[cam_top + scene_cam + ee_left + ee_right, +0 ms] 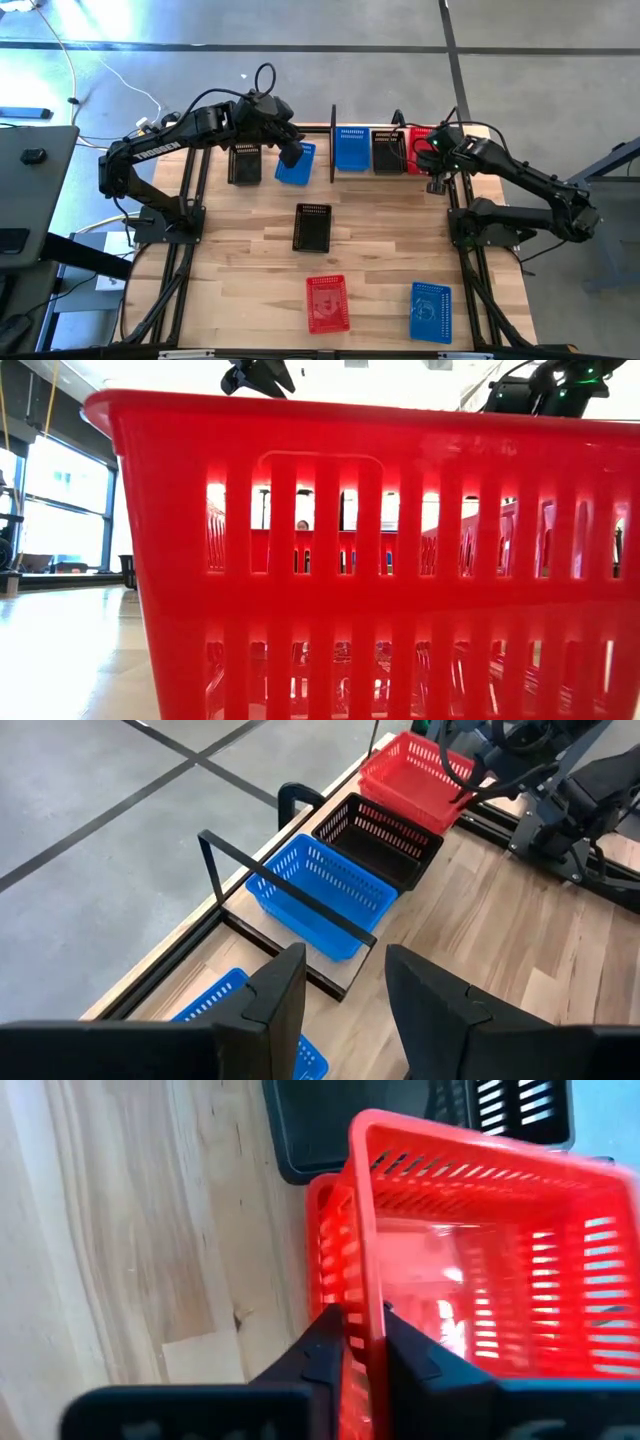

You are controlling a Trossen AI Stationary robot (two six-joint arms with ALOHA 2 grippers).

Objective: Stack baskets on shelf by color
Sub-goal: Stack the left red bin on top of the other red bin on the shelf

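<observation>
At upper right, our right gripper [362,1342] clamps the red basket's [480,1260] rim on the shelf [290,890]; left gripper [345,995] hovers open; release next.

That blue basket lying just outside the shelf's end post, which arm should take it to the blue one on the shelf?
Left, I'd say. The left gripper hovers open right over that blue basket, beside the shelf. The right gripper is busy, clamped on the red basket rim at the far end.
</observation>
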